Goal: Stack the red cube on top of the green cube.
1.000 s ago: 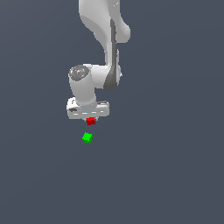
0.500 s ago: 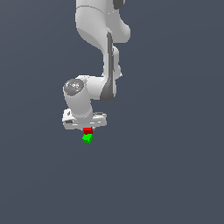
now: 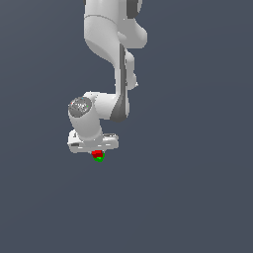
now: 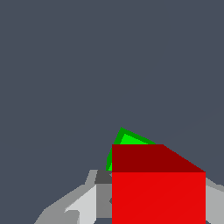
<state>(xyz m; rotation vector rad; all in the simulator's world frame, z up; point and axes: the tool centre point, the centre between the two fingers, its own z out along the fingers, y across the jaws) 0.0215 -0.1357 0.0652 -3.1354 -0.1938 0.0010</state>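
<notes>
One red cube [image 4: 158,192], plain and bright, sits at the lower right of the wrist view, pinched between the pale fingers [image 4: 81,205] of the claw [image 3: 97,151]. Behind it peeks one green cube [image 4: 127,141], turned at an angle. In the exterior view, just left of centre, the red cube [image 3: 97,154] sits directly above the green cube [image 3: 99,159], apparently touching, over the grey counter [image 3: 197,197].

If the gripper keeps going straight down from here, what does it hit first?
Likely the green cube: the gripper points down with the red cube in it, and green shows right beneath red in both views. Whether the two cubes already touch can't be told.
</notes>
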